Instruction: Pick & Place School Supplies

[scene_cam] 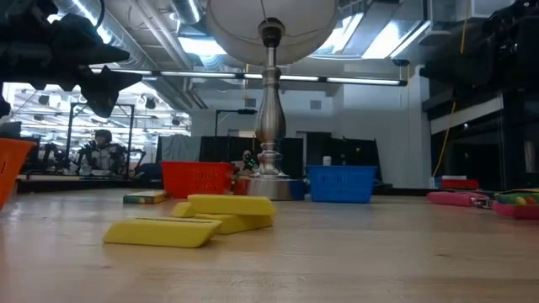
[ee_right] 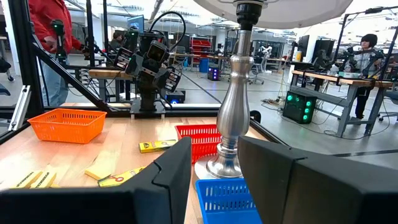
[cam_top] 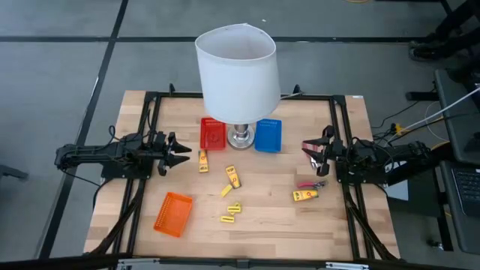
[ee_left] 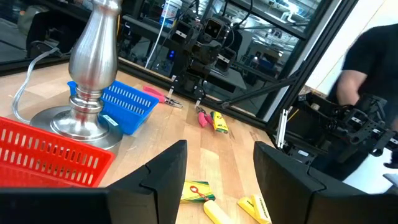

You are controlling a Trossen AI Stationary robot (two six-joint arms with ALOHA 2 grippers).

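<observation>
The school supplies lie in the table's middle. There are yellow packets point(cam_top: 202, 160) point(cam_top: 235, 176) point(cam_top: 304, 195), plain yellow pieces point(cam_top: 226, 190) point(cam_top: 232, 213) and a pink-handled tool point(cam_top: 307, 183). A second pink tool point(cam_top: 309, 145) lies on the table by my right gripper. My left gripper point(cam_top: 178, 152) point(ee_left: 217, 180) hovers open at the table's left, pointing toward the lamp. My right gripper point(cam_top: 318, 155) point(ee_right: 214, 174) hovers open at the right, with nothing between its fingers. The low view shows yellow pieces point(scene_cam: 168, 231) point(scene_cam: 229, 206) lying flat near the camera.
A white-shaded lamp point(cam_top: 236, 75) stands far centre on its metal base point(ee_right: 227, 155). A red basket point(cam_top: 213, 133) sits to its left and a blue basket point(cam_top: 268, 135) to its right. An orange basket point(cam_top: 173, 214) sits near left. People show in the room beyond.
</observation>
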